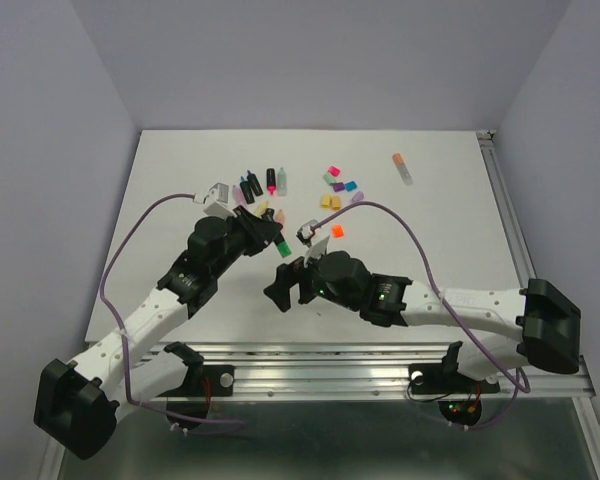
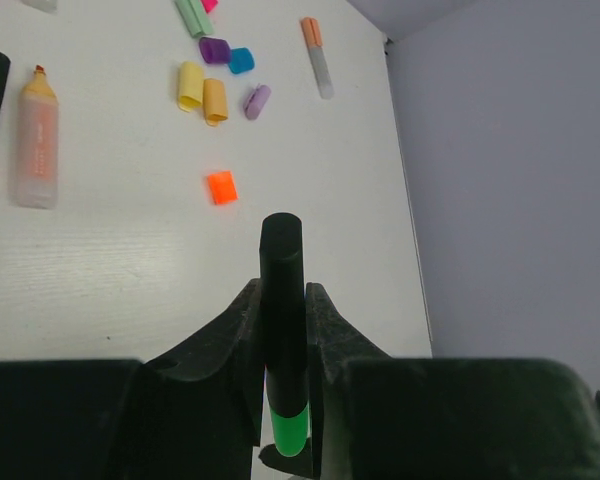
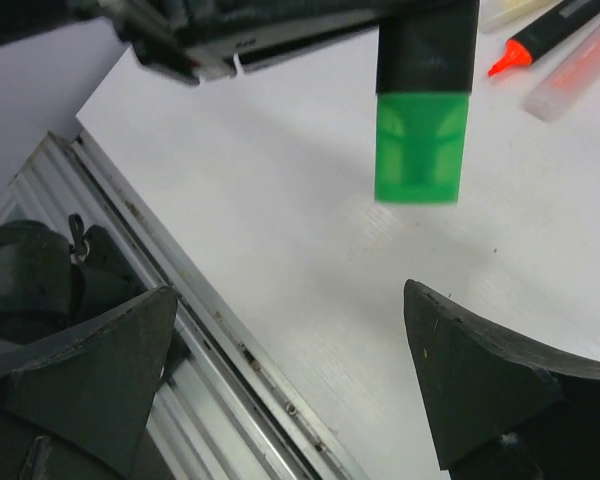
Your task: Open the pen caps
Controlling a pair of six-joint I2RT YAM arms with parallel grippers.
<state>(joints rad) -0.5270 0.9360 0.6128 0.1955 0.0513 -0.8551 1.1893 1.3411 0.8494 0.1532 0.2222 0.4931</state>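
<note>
**Green cap presented, not yet pulled**

The green cap [image 3: 420, 145] sits on the end of a black pen [image 2: 282, 250], raised above the table [image 1: 430, 250] between the two arms. The left gripper [image 2: 282, 287] pinches the black barrel tightly at its middle, with the capped end pointing towards the right arm.

The right gripper [image 3: 290, 360] is spread wide and holds nothing. Its fingers stand just short of the cap, one of them in line with it, and do not touch it.

The step in hand looks like the approach to this cap. Next, the right gripper likely needs to move up around the cap, close on it squarely and pull along the barrel while the left holds firm.

The left arm reaches forward from its base. The right arm bends inward across the table's near edge. An orange cap [image 1: 338, 230] lies nearby, and other loose caps [image 1: 338, 185] lie beyond it.
</note>
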